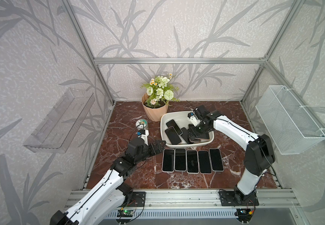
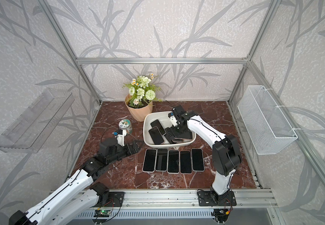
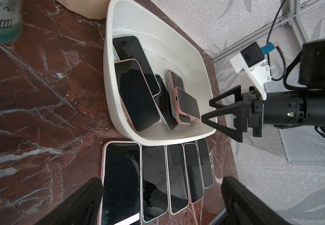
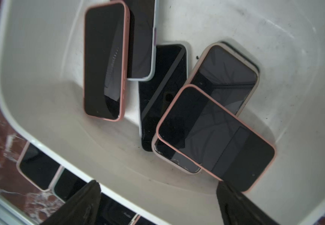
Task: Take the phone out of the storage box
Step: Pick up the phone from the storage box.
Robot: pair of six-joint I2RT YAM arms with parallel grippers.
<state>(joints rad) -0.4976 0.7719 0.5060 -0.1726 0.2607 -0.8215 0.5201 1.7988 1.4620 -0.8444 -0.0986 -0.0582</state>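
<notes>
Right pincer [image 4: 155,192] spread wide, empty, hanging over the shallow white plastic storage box [image 4: 41,78], just above the pink-cased black-screened phone [image 4: 216,136] lying on other phones [image 4: 163,87] inside the box. Reach step, I'd say: next it must drop, straddle that phone's long edges and pinch. Left pincer [image 1: 160,146], spread too, sits just beside the box.

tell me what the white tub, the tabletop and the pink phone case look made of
Storage box: likely plastic, smooth matte white, moulded rounded corners, dark scuffs.
Tabletop: marble or a marble-look surface, red-brown with white veins; cannot tell which.
Pink-cased phone: case probably silicone or soft plastic, matte rim.
</notes>
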